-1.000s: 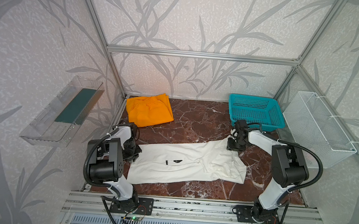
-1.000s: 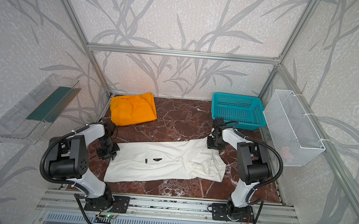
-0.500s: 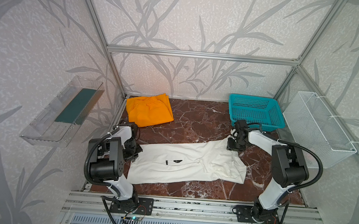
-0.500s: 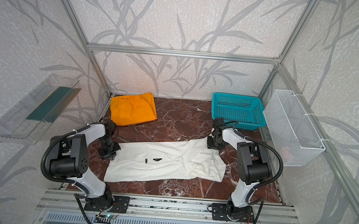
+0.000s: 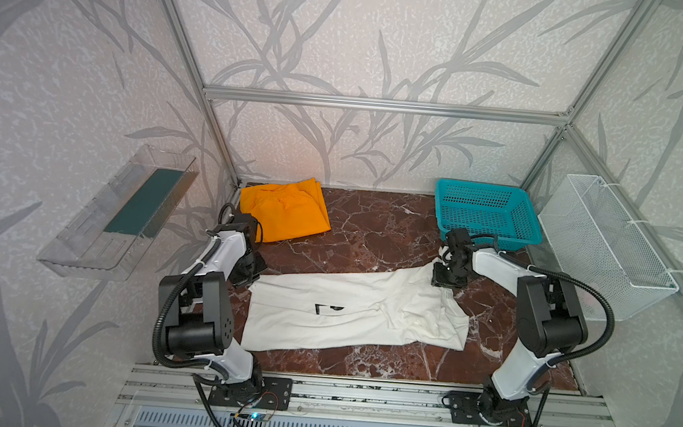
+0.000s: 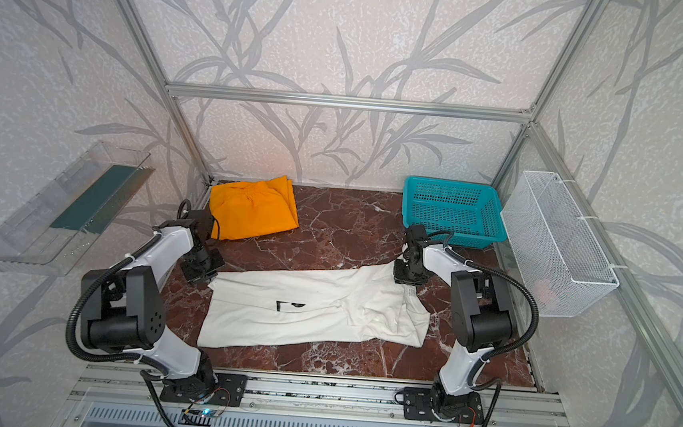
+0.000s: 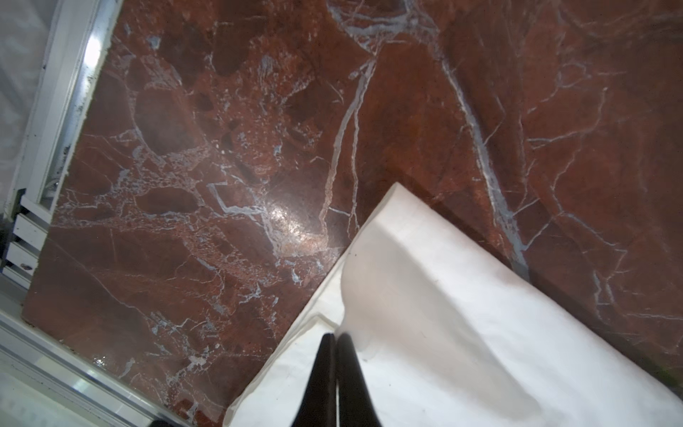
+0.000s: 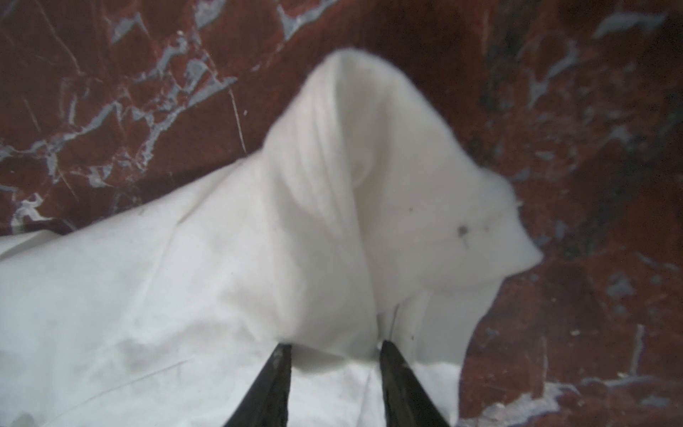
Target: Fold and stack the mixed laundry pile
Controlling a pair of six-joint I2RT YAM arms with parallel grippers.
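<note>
Trousers (image 5: 284, 210) lie behind the shirt (image 5: 348, 315), basket (image 5: 482, 209) back-right.

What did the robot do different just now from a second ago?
The left gripper pinched shut on the corner of the white shirt. It also rose and moved back, shifting the cloth: the right gripper stays still, part open over the shirt's other end, and the orange trousers and teal basket stayed put.

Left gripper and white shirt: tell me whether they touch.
Touching. The left wrist view shows the left gripper shut, its fingertips pinching the curled-up corner of the white shirt, with no gap between them and the cloth.
</note>
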